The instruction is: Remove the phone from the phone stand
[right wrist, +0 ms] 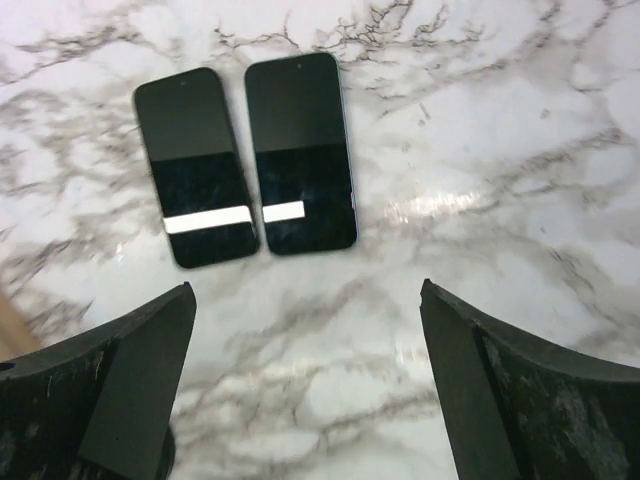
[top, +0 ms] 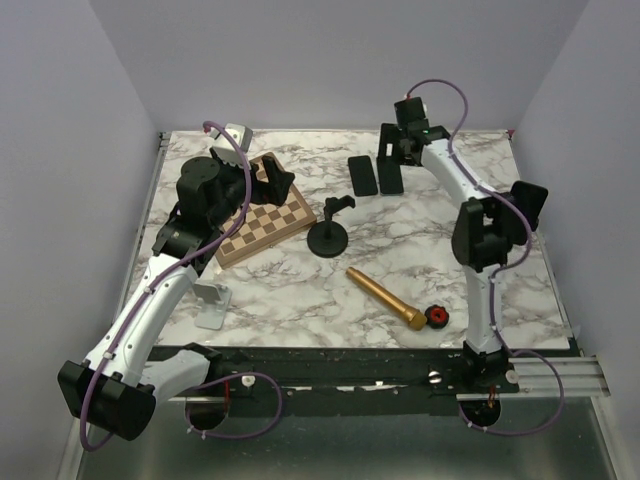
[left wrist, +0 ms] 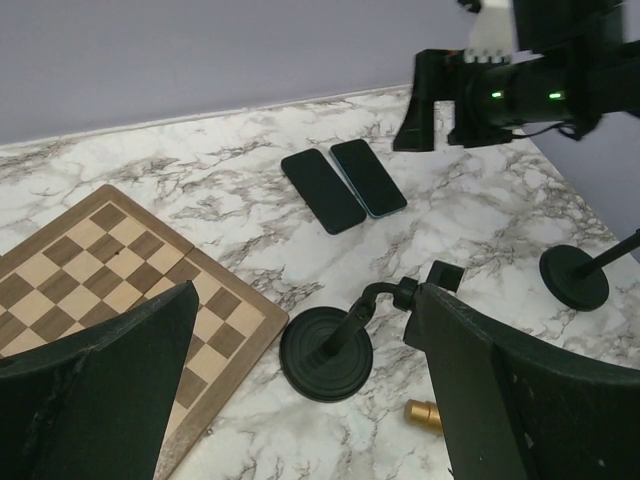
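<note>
Grey-veined marble table (top: pixel 420 250). Black slab phone (top: pixel 363 174) and second dark slab phone (top: pixel 391 172) lie flat side by side at far centre. Black round-based phone stand (top: pixel 328 238) stands mid-table, nearer than both phones and apart from them. Wooden chequered chessboard (top: pixel 262 222) lies just left of the stand. Brass metal cylinder (top: pixel 385 297) lies near-right of the stand, with a red-and-black knob (top: pixel 437 316) just beside its near end. Small grey metal bracket (top: pixel 212 305) sits near-left.
</note>
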`<state>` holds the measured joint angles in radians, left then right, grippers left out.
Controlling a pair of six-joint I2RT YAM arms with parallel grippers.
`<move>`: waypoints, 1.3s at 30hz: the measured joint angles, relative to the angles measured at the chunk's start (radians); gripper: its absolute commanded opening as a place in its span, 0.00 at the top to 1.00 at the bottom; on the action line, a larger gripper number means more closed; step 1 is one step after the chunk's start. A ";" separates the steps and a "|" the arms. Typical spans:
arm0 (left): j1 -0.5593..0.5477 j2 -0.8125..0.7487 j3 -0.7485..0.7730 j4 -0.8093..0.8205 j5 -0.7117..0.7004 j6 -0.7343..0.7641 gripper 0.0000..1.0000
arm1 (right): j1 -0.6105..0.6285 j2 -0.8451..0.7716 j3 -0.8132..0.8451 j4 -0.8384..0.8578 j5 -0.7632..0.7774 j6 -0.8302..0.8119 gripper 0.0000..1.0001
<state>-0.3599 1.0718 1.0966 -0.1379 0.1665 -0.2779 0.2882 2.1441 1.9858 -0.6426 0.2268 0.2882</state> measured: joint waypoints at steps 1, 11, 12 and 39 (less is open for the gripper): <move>0.000 0.000 0.000 0.002 0.001 -0.002 0.01 | 0.002 -0.089 -0.076 0.011 -0.003 0.008 0.00; -0.028 -0.023 -0.008 0.010 0.020 -0.008 0.01 | 0.024 -0.776 -0.623 0.087 0.010 0.044 0.00; -0.031 -0.024 -0.008 0.010 0.025 -0.008 0.01 | 0.024 -0.816 -0.656 0.088 0.025 0.043 0.00; -0.179 -0.072 -0.024 0.009 0.033 0.063 0.01 | -0.249 -0.919 -0.655 -0.003 0.503 -0.018 0.00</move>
<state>-0.5388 1.0000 1.0725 -0.1287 0.1997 -0.2146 0.0391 1.2247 1.3304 -0.6453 0.7300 0.2699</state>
